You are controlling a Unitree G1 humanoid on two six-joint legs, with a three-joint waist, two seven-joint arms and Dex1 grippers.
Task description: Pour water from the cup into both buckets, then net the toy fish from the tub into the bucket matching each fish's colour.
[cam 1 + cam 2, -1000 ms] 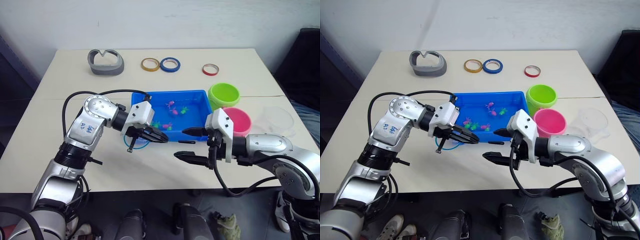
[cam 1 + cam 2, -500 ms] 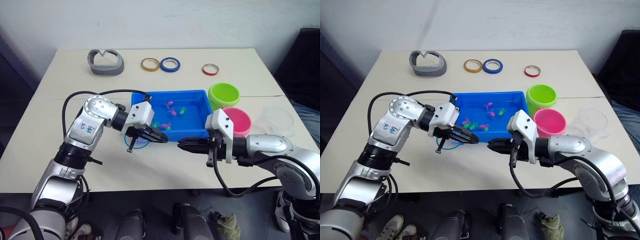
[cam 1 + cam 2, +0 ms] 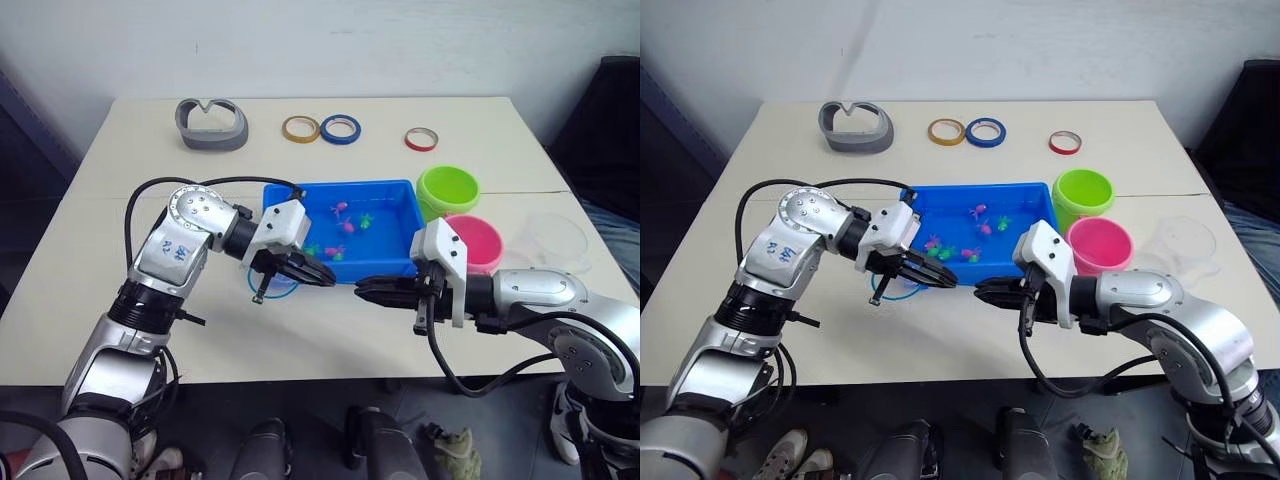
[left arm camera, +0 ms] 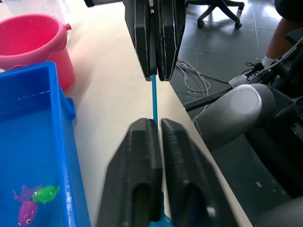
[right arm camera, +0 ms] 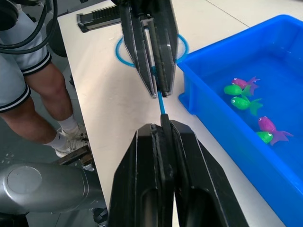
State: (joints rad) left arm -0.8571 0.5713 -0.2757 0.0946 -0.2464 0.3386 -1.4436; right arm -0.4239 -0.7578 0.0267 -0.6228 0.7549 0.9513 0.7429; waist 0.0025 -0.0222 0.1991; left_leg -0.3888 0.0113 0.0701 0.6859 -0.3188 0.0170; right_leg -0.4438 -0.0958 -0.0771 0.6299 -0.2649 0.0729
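Note:
The net's blue hoop (image 3: 284, 291) lies low over the table in front of the tub (image 3: 404, 188), and its thin blue handle (image 4: 154, 101) runs to the right. My left gripper (image 3: 325, 281) is shut on the handle beside the hoop. My right gripper (image 3: 362, 291) is shut on the handle's far end, its tips facing the left ones a short way apart. Pink and green toy fish (image 5: 235, 90) float in the tub's water. Right of the tub stand the green bucket (image 3: 447, 190) and the pink bucket (image 3: 482, 240). The clear cup (image 3: 555, 238) is at the far right.
A grey curved piece (image 3: 211, 124) and three tape rings (image 3: 300, 128) (image 3: 340, 128) (image 3: 420, 139) lie along the back of the table. The front edge runs well in front of both grippers. A person's legs (image 5: 28, 90) stand beside the table.
My right gripper, wide open a second ago, has closed on the net's handle and stays there. My left gripper keeps its place on the handle.

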